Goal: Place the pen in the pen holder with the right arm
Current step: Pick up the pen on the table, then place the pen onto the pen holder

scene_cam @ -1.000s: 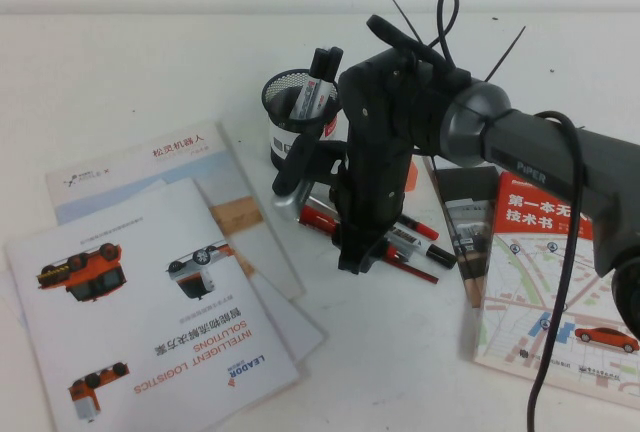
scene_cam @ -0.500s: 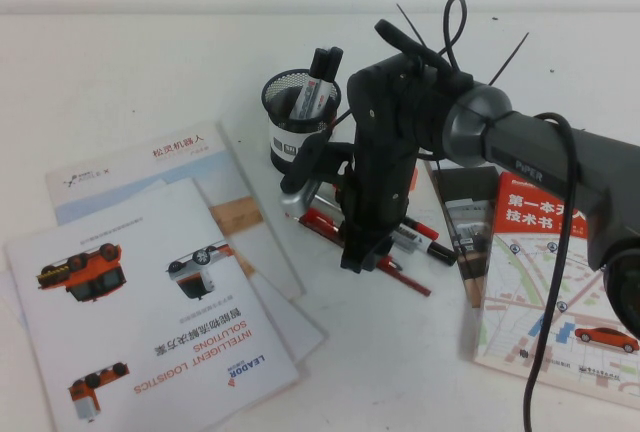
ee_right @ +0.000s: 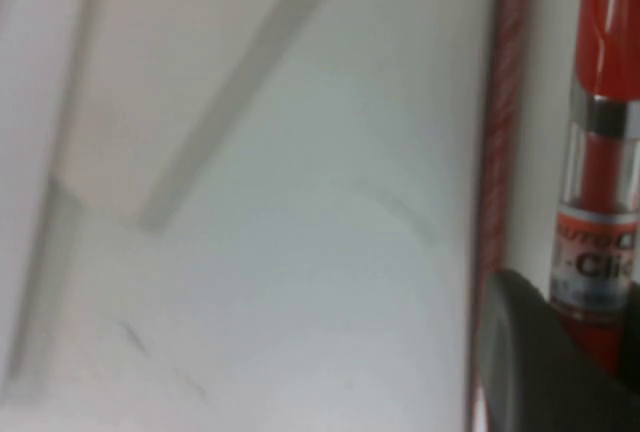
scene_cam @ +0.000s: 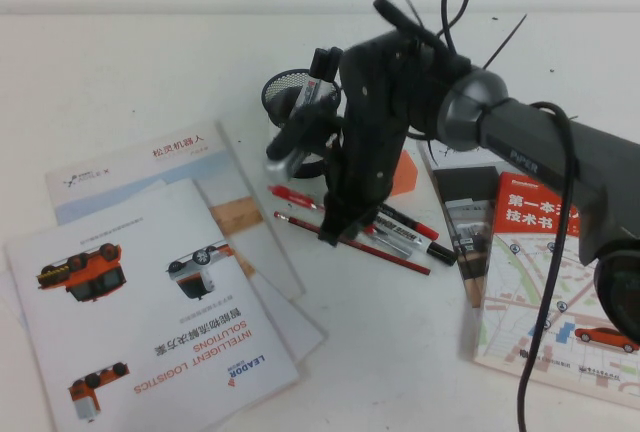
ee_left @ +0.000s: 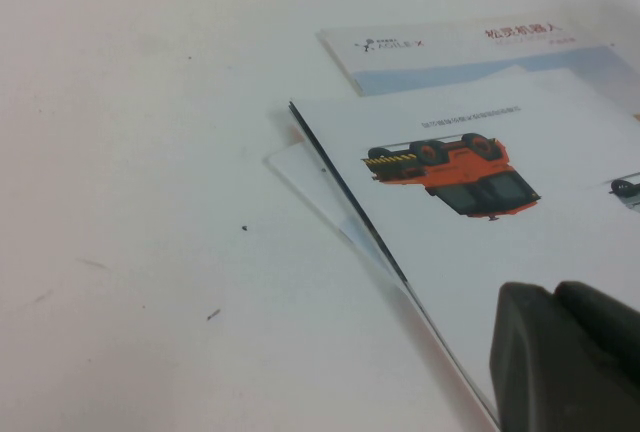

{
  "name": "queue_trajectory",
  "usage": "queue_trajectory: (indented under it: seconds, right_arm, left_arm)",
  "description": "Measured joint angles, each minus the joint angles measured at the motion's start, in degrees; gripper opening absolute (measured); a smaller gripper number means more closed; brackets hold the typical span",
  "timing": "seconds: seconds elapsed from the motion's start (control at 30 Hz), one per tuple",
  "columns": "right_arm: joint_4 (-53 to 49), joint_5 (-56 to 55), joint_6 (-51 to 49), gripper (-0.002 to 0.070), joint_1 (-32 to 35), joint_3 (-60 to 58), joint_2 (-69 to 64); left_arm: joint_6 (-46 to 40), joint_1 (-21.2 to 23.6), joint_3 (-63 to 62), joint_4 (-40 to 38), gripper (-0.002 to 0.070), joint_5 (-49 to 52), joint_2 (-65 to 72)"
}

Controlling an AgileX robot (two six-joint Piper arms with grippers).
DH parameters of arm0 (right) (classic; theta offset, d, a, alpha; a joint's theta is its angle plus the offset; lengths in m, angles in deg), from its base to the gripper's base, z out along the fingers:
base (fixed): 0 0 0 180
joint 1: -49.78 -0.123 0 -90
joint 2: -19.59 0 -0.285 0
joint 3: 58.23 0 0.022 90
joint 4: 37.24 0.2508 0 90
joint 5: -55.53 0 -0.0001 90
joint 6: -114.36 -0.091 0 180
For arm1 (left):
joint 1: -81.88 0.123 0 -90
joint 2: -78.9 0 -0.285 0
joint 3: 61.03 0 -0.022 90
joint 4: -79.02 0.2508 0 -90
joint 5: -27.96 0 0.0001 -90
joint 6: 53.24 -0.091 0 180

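High view, near to far: glossy brochures lie flat on the white table, w/ printed orange vehicles. Behind them is a thin dark-red pencil, then the pen, thick red plastic, held between the right gripper's fingers. The right arm, bulky and black w/ cables, reaches from the right and bends down steeply, gripper tip near the pencil and pen; the fingers are closed on the pen. A black marker w/ red end and a white marker w/ black cap lie beside. Farthest is the pen holder, round black wire mesh, partly hidden by the arm, w/ markers inside. Left wrist view: left gripper is over a brochure corner, fingers seem together
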Motion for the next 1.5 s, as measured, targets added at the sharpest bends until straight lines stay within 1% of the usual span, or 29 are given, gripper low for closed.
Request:
queue_trajectory:
  seconds: [0.1,0.23,0.3,0.43,0.53,0.6,0.7,0.8,0.87,0.93,0.97,1.07,1.17,1.3,1.4,1.5]
  right_arm:
    - [0.67,0.36,-1.62,0.0064,0.0,2.66,0.13]
    - [1.91,0.36,-2.25,0.0064,0.0,2.93,1.56]
    - [4.12,0.36,-2.34,0.0064,0.0,2.93,2.42]
    - [14.52,-1.61,-2.2,0.0064,0.98,2.93,5.34]
    - [25.46,-7.31,2.05,0.0064,1.5,1.59,8.47]
    - [32.95,-11.29,6.92,0.0064,1.5,-0.37,10.94]
    - [45.69,-17.85,17.52,0.0064,0.67,-5.76,15.13]
    - [58.6,-26.25,31.54,0.0064,-1.09,-13.46,20.32]
    - [70.33,-33.4,44.37,0.0064,-2.5,-20.27,24.16]
    - [83.32,-41.04,61.59,0.0064,-3.95,-26.76,27.93]
    - [88.09,-45.37,70.47,0.0064,-4.87,-30.0,30.24]
    - [94.58,-58.32,86.71,0.0064,-8.31,-36.33,36.28]
    - [96.8,-65.5,93.64,0.0064,-11.5,-39.65,41.4]
    - [97.92,-71.15,94.37,0.0064,-12.06,-40.26,43.82]
    - [98.6,-81.63,94.65,0.0064,-12.06,-40.26,43.94]
    - [96.97,-95.56,94.65,0.0064,-12.06,-40.16,43.83]
  left_arm:
    - [0.0,0.0,0.0,0.0,-0.0003,0.0,0.0]
    - [0.0,0.0,0.0,0.0,-0.0003,0.0,0.0]
    - [0.0,0.0,0.0,0.0,-0.0002,0.0,0.0]
    - [0.0,0.0,0.0,0.0,-0.0002,0.0,0.0]
    - [0.0,0.0,0.0,0.0,-0.0002,0.0,0.0]
    - [0.0,0.0,0.0,0.0,-0.0002,0.0,0.0]
    - [0.0,0.0,0.0,0.0,-0.0002,0.0,0.0]
    - [0.0,0.0,0.0,0.0,-0.0003,0.0,0.0]
    - [0.0,0.0,0.0,0.0,-0.0002,0.0,0.0]
    - [0.0,0.0,0.0,0.0,-0.0003,0.0,0.0]
    - [0.0,0.0,0.0,0.0,-0.0003,0.0,0.0]
    - [0.0,0.0,0.0,0.0,-0.0002,0.0,0.0]
    - [0.0,0.0,0.0,0.0,-0.0002,0.0,0.0]
    - [0.0,0.0,0.0,0.0,-0.0002,0.0,0.0]
    - [0.0,0.0,0.0,0.0,-0.0003,0.0,0.0]
    - [0.0,0.0,0.0,0.0,-0.0002,0.0,0.0]
